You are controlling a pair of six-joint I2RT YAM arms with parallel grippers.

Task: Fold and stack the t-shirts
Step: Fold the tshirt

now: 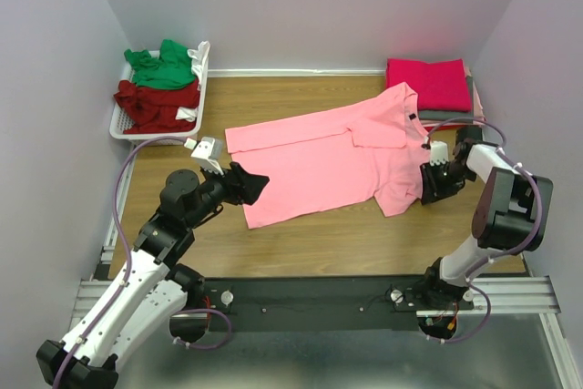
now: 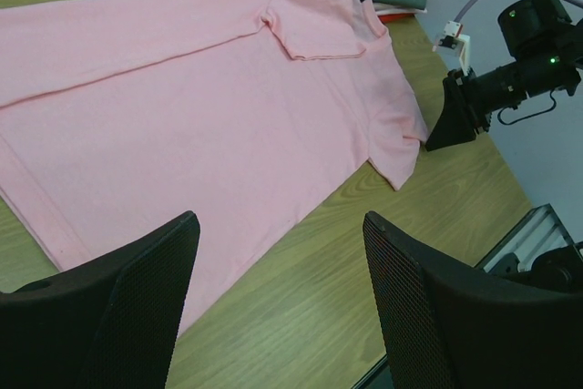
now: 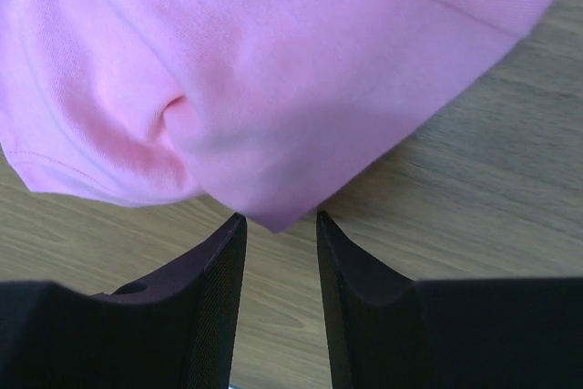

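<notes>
A light pink short-sleeved cloth t-shirt point(image 1: 314, 166) lies spread flat in the middle of the wooden surface point(image 1: 301, 236), hem toward the left and collar with its dark neck label toward the back right, one sleeve folded in over the chest. The left jaws stand wide open over the hem's near corner, the two black meshed fingers point(image 2: 137, 312) holding nothing. The right jaws are parted only narrowly at the shirt's right edge, where a pointed corner of pink cloth reaches just to the gap between the fingertips point(image 3: 232, 234) without being pinched. At the back right, a folded magenta t-shirt point(image 1: 428, 84) sits on a folded grey t-shirt point(image 1: 446, 115). At the back left, a white slotted plastic basket point(image 1: 120, 120) holds a crumpled green t-shirt point(image 1: 164, 68) and a dark red t-shirt point(image 1: 155, 105).
</notes>
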